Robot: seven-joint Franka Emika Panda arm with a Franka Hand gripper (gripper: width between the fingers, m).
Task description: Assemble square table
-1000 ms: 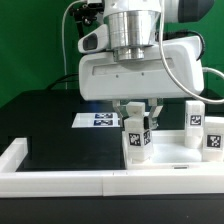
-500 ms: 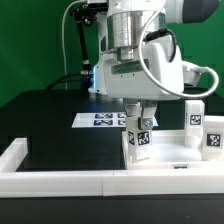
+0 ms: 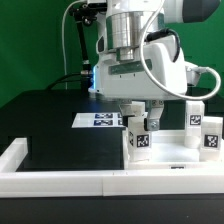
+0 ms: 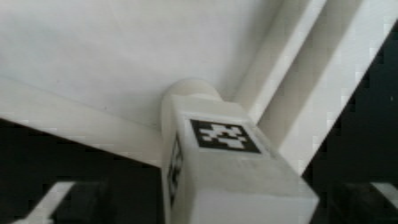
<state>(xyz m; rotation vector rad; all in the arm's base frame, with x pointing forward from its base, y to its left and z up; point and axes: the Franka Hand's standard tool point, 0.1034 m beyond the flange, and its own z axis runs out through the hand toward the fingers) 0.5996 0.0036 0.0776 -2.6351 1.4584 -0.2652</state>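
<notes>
My gripper (image 3: 139, 127) is open around a white tagged leg block (image 3: 138, 142) that stands upright on the near corner of the white square slab (image 3: 172, 150), at the exterior view's right. In the wrist view the leg (image 4: 228, 150) is between the two dark fingers (image 4: 71, 203), with its tag facing the camera and the slab (image 4: 89, 60) beneath it. Two more leg blocks (image 3: 195, 118) (image 3: 211, 136) stand upright at the slab's far right. The leg's lower end is hidden where it meets the slab.
The long white U-shaped wall (image 3: 60, 182) runs along the front and up the left side (image 3: 12, 152). The marker board (image 3: 98, 120) lies flat on the black table behind the gripper. Cables hang behind the arm.
The hand has turned about its vertical axis while holding the leg. The leg stays at the same spot on the slab. The other legs have not moved.
</notes>
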